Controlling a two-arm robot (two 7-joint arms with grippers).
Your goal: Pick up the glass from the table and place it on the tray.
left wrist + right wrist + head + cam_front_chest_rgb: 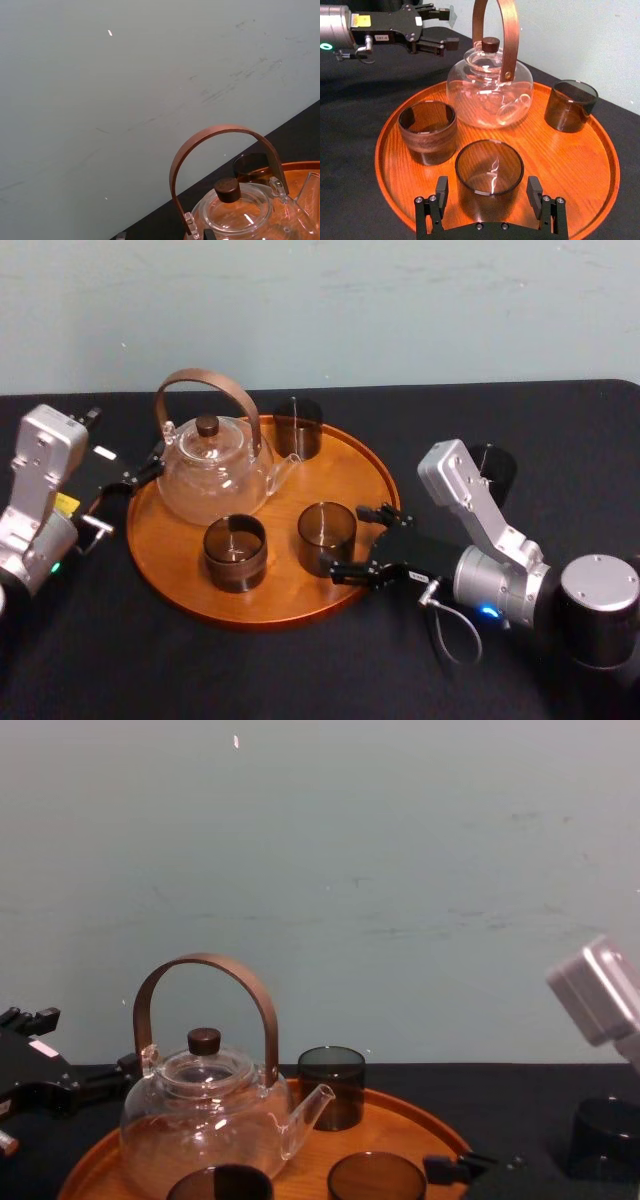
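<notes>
Glass: A smoky, thin-walled glass [489, 170] is standing upright inside the tray [570, 165], close to the tray's near rim on the side facing the right arm.
Right tool: The right tool [488, 192] is reaching in over that rim and straddling the glass. Its fingers are spread, one to each side of the wall, with a sliver of gap showing. It is gripping nothing.
Left tool: The left tool [454, 27] is hovering just outside the tray's opposite rim, beside the glass teapot [212, 472], with its fingers parted and empty.
Tray company: The teapot is occupying the tray's far left part. A darker cup [427, 132] is sitting just beside the glass, toward the tray's left. Another tumbler [570, 105] is standing by the tray's far rim.
Off the tray: One more dark glass [495, 468] is waiting on the black bench [560, 420], well to the right of the tray, behind the right arm.
Handling: The glass is looking light, rigid, slick and breakable. It is probably best taken at mid-height across its round wall with a modest squeeze, kept upright and set down softly.
Stage: The glass appears to be resting on the wood, so the placing is looking all but finished. The withdrawal is calling for a straight path back over the rim, clear of the close neighbours.
</notes>
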